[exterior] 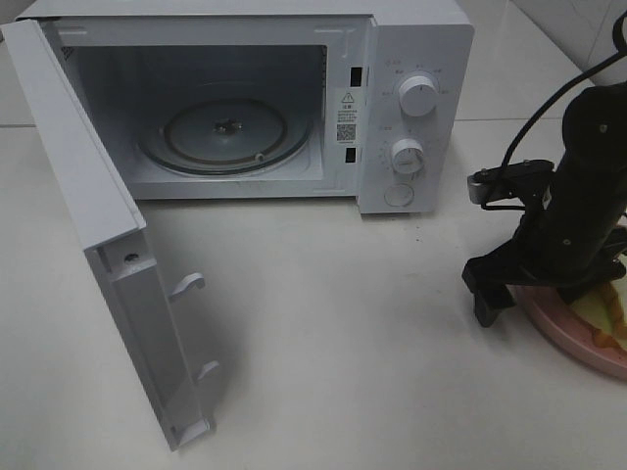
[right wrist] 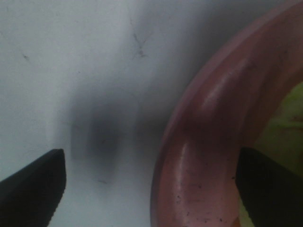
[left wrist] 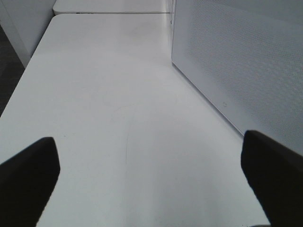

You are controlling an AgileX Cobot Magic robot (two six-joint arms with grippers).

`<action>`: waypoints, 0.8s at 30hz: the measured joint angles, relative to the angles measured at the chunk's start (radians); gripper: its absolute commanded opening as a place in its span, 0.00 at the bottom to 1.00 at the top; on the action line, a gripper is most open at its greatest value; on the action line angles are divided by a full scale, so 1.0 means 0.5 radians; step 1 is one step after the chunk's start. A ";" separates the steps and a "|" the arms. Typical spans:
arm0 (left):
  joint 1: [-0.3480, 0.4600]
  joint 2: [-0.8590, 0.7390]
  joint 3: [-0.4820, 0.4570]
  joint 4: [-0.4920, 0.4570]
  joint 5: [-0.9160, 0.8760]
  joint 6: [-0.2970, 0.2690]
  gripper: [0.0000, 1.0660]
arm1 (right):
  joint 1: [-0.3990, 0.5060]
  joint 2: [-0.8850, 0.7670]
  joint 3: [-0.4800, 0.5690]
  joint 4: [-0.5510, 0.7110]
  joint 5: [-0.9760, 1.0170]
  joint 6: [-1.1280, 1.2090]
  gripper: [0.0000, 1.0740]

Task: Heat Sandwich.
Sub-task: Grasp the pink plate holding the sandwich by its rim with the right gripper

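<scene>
The sandwich (exterior: 613, 311) lies on a round pink plate (exterior: 560, 331) at the table's right edge; only its pale yellow-green filling and an orange crust show past the arm. My right gripper (exterior: 534, 304) is open and low over the plate's near rim, one finger on the table side and the other over the plate. In the right wrist view the gripper (right wrist: 151, 189) straddles the pink rim (right wrist: 199, 142), with a bit of sandwich (right wrist: 286, 125) inside. My left gripper (left wrist: 151, 182) is open and empty above the bare table; it does not show in the exterior view.
The white microwave (exterior: 416, 59) stands at the back with its door (exterior: 98, 225) swung wide open to the left and the glass turntable (exterior: 225, 127) bare. A white perforated panel (left wrist: 236, 61) stands close beside the left gripper.
</scene>
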 measured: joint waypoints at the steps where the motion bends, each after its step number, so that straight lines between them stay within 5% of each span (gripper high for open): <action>1: 0.000 0.000 0.000 0.000 0.000 0.000 0.97 | 0.000 0.014 0.000 -0.002 -0.016 0.000 0.85; 12: 0.000 0.000 0.000 0.000 0.000 0.000 0.97 | 0.000 0.076 -0.002 -0.028 -0.034 0.000 0.78; 17: 0.000 0.000 0.000 0.000 0.000 0.000 0.97 | 0.000 0.076 -0.002 -0.066 -0.030 0.000 0.57; 20: 0.000 0.000 0.000 0.000 0.000 0.000 0.97 | 0.000 0.076 -0.002 -0.098 -0.022 0.016 0.32; 21: 0.000 0.000 0.000 0.000 0.000 0.000 0.97 | 0.000 0.076 -0.002 -0.098 -0.022 0.016 0.32; 22: 0.000 0.000 0.000 0.000 0.000 0.000 0.97 | 0.000 0.076 -0.002 -0.128 -0.016 0.036 0.16; 24: 0.000 0.000 0.000 0.000 0.000 0.000 0.97 | -0.004 0.076 -0.004 -0.148 -0.008 0.038 0.02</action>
